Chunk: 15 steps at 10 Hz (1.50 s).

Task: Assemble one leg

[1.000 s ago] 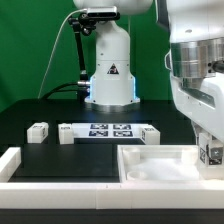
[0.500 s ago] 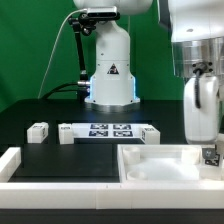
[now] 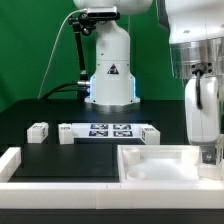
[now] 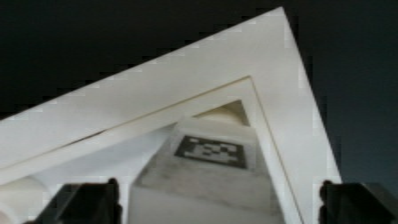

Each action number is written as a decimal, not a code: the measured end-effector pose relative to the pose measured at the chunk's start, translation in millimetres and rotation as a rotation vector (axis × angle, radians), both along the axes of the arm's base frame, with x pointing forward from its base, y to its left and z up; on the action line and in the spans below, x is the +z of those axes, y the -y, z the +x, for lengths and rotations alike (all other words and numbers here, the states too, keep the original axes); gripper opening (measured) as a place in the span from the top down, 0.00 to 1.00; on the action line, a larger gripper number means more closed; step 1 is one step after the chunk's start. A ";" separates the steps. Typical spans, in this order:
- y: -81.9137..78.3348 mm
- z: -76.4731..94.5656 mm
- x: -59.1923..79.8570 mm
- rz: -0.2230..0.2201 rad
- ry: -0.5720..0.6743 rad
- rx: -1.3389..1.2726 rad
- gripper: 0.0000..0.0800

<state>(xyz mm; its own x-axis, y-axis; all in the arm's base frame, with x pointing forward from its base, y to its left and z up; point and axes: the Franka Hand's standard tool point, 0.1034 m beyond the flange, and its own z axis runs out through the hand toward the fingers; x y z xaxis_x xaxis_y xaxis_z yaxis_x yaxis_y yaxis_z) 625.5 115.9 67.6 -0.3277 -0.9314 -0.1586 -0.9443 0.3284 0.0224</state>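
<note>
In the exterior view my gripper (image 3: 209, 160) hangs at the far right, just past the right edge of the large white square panel (image 3: 155, 165). A small white leg with a tag (image 3: 209, 153) sits at its tips. In the wrist view that tagged leg (image 4: 214, 150) lies between my two dark fingertips (image 4: 80, 203), with a gap on each side. The gripper (image 4: 217, 205) is open and holds nothing. Three more legs stand further back on the black table: one at the left (image 3: 38, 131) and one at each end of the marker board (image 3: 66, 133) (image 3: 150, 133).
The marker board (image 3: 105, 130) lies in the middle of the table. A low white wall (image 3: 20, 160) runs along the front and left edges. The robot base (image 3: 108, 70) stands behind.
The wrist has turned, so the hand looks narrower in the exterior view. The gripper has stayed over the leg at the far right. That leg has turned too; nothing else has moved.
</note>
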 end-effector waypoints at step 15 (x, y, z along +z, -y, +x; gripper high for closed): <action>-0.1 3.6 4.8 -0.096 0.185 1.340 0.19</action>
<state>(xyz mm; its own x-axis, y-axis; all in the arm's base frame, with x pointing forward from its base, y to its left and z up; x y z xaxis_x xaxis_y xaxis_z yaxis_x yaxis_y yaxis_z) 629.1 115.9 72.3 0.8510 -0.5248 -0.0179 -0.5234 -0.8450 -0.1094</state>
